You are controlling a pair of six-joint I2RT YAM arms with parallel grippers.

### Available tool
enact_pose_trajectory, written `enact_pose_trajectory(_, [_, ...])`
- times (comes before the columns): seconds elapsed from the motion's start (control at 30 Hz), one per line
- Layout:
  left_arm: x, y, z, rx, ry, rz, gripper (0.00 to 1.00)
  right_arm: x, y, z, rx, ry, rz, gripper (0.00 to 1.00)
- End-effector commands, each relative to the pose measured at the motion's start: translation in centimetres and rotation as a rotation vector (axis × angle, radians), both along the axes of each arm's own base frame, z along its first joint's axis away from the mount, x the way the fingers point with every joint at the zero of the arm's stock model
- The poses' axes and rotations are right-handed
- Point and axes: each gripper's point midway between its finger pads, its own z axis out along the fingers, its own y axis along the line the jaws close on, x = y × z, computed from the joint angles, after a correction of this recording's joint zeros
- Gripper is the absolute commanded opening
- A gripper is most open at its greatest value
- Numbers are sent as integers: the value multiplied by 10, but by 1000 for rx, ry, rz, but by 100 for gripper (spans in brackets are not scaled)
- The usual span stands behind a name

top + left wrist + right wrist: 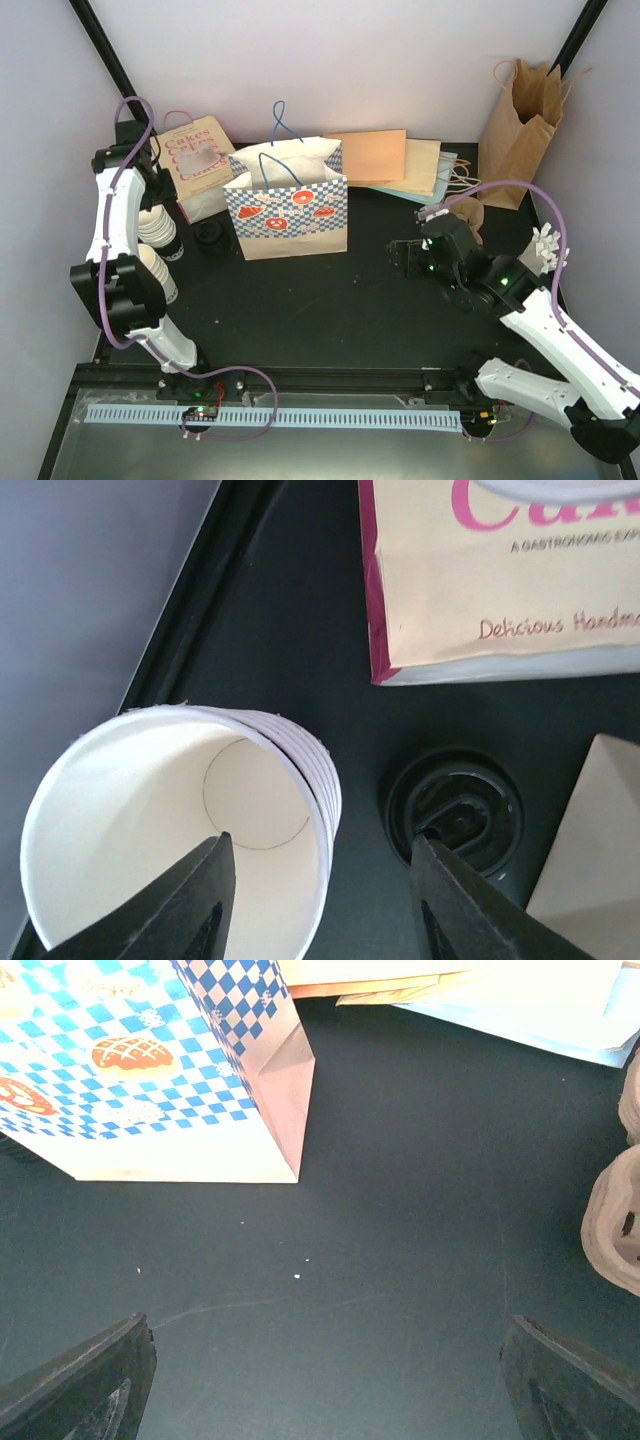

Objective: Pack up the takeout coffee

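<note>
A stack of cream-white ribbed paper cups [170, 810] stands open-topped at the table's left edge, with a round black lid [455, 810] lying flat just to its right. My left gripper [320, 880] hangs over the top cup's right rim. One finger [195, 900] is over the cup's opening and the other [450, 900] is outside, above the lid. The jaws stand apart with the cup wall below them and no contact showing. From above, cups [158, 228] and the lid [209, 237] sit under the left arm. My right gripper [325, 1360] is open over bare table, holding nothing.
A blue-checked paper bag [290, 205] stands open at centre back. A "Cakes" bag [200, 165] leans behind the cups. Flat bags [390, 160] lie at the back and a brown bag [520, 125] stands in the right corner. A pulp carrier [615, 1220] is right of the right gripper.
</note>
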Motion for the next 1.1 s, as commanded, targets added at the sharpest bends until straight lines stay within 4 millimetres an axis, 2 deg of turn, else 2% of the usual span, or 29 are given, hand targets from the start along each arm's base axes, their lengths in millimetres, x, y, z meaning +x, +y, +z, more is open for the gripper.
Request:
enact_pose_trajectory(0.0, [-7,4,3,21,46,-6,48,-4,-6,7,19,-25,-8,96])
enact_pose_trajectory(0.2, [-3,3,-4,14,56,-13,38,-3,0,3,26,-21,14,96])
enact_pose_trajectory(0.3, [-1,1,-9,0,62,-21,28,-1,1,4,13,-19,19,96])
enact_pose_trajectory(0.5, [-1,3,-19,-1,93,-16,24,1,2,4,9,-23,21,96])
enact_pose_trajectory(0.67, [-1,6,-19,17,94,-8,11,1,3,3,11,-20,23,96])
enact_pose_trajectory(0.87, [1,5,-24,9,108,-15,3,1,2,3,8,-21,22,96])
enact_pose_trajectory(1.07, [-7,7,-12,61,106,3,1,0,1,2,2,-19,20,96])
